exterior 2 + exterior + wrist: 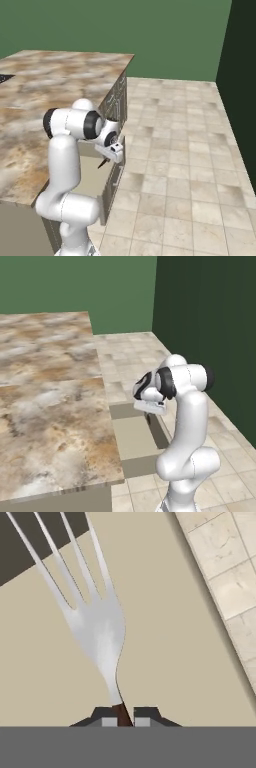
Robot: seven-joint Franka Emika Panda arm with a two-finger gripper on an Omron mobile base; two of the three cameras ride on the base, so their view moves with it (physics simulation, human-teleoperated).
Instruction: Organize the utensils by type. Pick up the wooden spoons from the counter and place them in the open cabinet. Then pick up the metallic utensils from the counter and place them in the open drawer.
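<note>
- Nearest the hand camera you see the tool (122, 721), its two dark tips closed on the brown handle of a metal fork (97, 624). The jaws pinch the handle end; the silvery head and four tines extend away from the tool.
- Directly beyond the tines lies the flat beige inside of the open drawer (165, 637). The fork hangs over this floor. Whether the tines touch it cannot be told from these views.
- To one side of the tool, past the drawer's edge, you see pale floor tiles (225, 557).
- In the left base view the tool (150, 406) sits at the end of the folded arm, just above the open drawer (132, 436), which projects from under the tabletop (50, 421).
- In the right base view the tool (111, 155) hangs beside the tabletop (30, 125) edge, with the dark-looking head (102, 163) of the fork angled down below it.
- Progress, as a judgement: you are in the second stage, delivering a metallic utensil to the drawer. The visible stretch of tabletop near the tool carries no utensils, and no other utensil shows on the drawer floor in view.
- Remaining: release the fork into the drawer. Whether the wooden spoons and the other metallic utensil are already stowed cannot be confirmed here.
</note>
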